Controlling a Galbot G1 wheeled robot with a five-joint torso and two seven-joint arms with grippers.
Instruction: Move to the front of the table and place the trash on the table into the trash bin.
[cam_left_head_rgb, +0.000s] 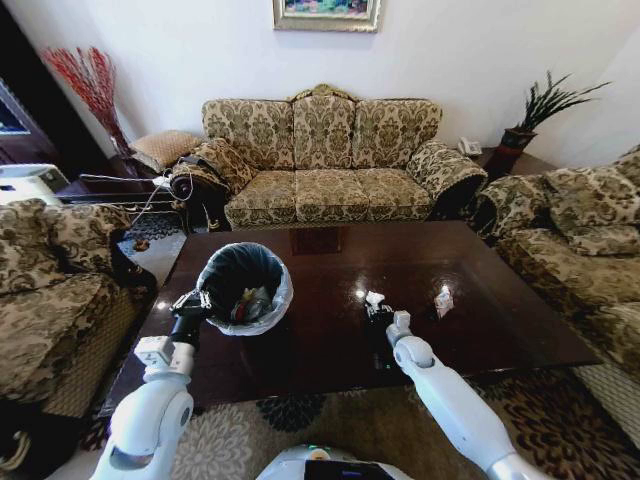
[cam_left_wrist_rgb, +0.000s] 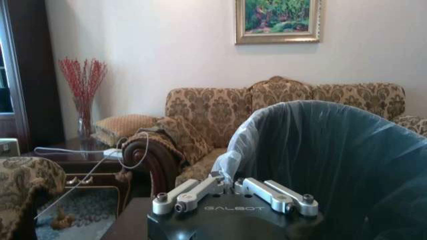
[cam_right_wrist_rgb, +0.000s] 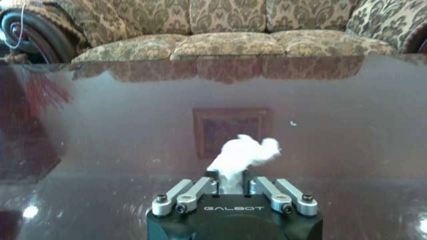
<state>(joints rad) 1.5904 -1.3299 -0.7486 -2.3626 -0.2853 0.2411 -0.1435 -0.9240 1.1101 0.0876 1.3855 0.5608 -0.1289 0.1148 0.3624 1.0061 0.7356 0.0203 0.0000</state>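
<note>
- Two claws are at work in the head view, one placed here against the trash bin (cam_left_head_rgb: 243, 287), which stands on the dark table (cam_left_head_rgb: 480, 330) and already has some trash inside. The left claw (cam_left_head_rgb: 190, 303) sits at the bin's rim on the side nearest the robot's left arm. The right claw (cam_left_head_rgb: 376, 311) is over the table well to the bin's right, with a white paper wad (cam_left_head_rgb: 374, 298) at its tip. A second crumpled wrapper (cam_left_head_rgb: 443, 299) lies farther from the bin, beyond that claw.
- Left wrist view: the left claw (cam_left_wrist_rgb: 227, 184) has closed its fingers on the bin's rim (cam_left_wrist_rgb: 237, 150), pinching the pale liner.
- Right wrist view: the right claw (cam_right_wrist_rgb: 230, 181) is nearly closed around the paper wad (cam_right_wrist_rgb: 243, 155) just above the glossy table (cam_right_wrist_rgb: 100, 125).
- Step in hand, as I judge it: the wad is being grasped. Next, it must be lifted and carried across to the bin's opening, then let go; the wrapper remains.
</note>
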